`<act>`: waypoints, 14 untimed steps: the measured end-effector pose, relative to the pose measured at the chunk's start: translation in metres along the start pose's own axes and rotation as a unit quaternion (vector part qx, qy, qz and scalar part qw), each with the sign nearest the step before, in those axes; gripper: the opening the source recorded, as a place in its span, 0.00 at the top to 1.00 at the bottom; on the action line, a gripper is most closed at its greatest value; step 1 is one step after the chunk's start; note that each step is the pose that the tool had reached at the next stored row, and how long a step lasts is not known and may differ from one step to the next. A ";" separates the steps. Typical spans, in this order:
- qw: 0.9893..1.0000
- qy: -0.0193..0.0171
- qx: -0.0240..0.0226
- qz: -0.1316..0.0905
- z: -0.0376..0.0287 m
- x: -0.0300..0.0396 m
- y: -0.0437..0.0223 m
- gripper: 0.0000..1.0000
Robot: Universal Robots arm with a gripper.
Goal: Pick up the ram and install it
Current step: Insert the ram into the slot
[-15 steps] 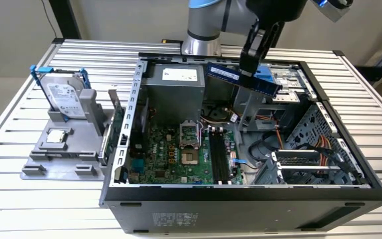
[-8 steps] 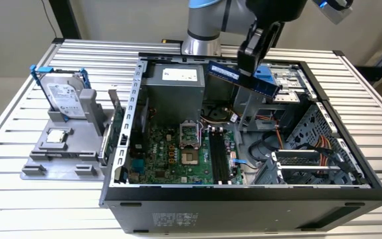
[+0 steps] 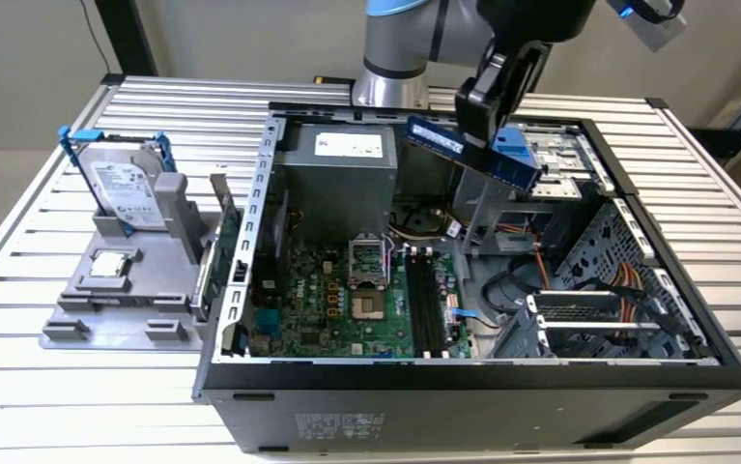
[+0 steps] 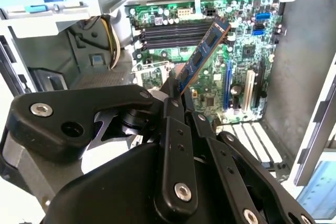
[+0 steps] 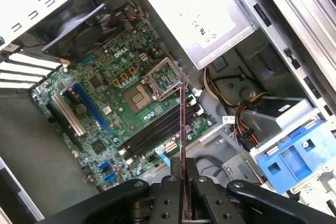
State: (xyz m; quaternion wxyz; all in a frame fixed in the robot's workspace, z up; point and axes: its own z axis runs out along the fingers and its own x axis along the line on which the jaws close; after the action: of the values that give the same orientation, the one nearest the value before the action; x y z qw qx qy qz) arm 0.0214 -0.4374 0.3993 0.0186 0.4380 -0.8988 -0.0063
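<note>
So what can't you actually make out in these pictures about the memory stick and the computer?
Gripped end of the ram: hidden between the fingers of the gripper in the second wrist view.
Faces of the ram: the first wrist view sees it edge-on, as a thin line.
End latches of the memory slots: too small in the exterior view to tell whether they are open or closed.
Upper part of the arm: cut off by the exterior view's top edge.

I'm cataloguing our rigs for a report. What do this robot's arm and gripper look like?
The arm is a smooth silver-grey tube with a blue ring at its joint. In the second wrist view, the gripper is matte black. It is built from flat, round-ended linkage bars pinned with silver screws, and it narrows toward its tips.
</note>
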 end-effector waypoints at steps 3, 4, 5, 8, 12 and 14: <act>1.000 0.000 0.000 0.014 0.0000 0.0000 0.0000 1.00; 1.000 0.000 0.000 0.019 0.0000 0.0000 0.0000 1.00; 1.000 0.000 0.000 0.024 0.0000 0.0000 0.0000 1.00; 0.999 -0.001 -0.001 0.037 0.0000 0.0000 0.0000 1.00; 0.998 -0.001 -0.001 0.055 0.0000 0.0000 0.0000 1.00; 0.998 -0.001 -0.001 0.064 0.0000 0.0000 0.0000 1.00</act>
State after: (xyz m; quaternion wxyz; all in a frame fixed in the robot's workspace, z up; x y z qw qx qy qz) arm 0.0214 -0.4373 0.3993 0.0186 0.3796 -0.9249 -0.0065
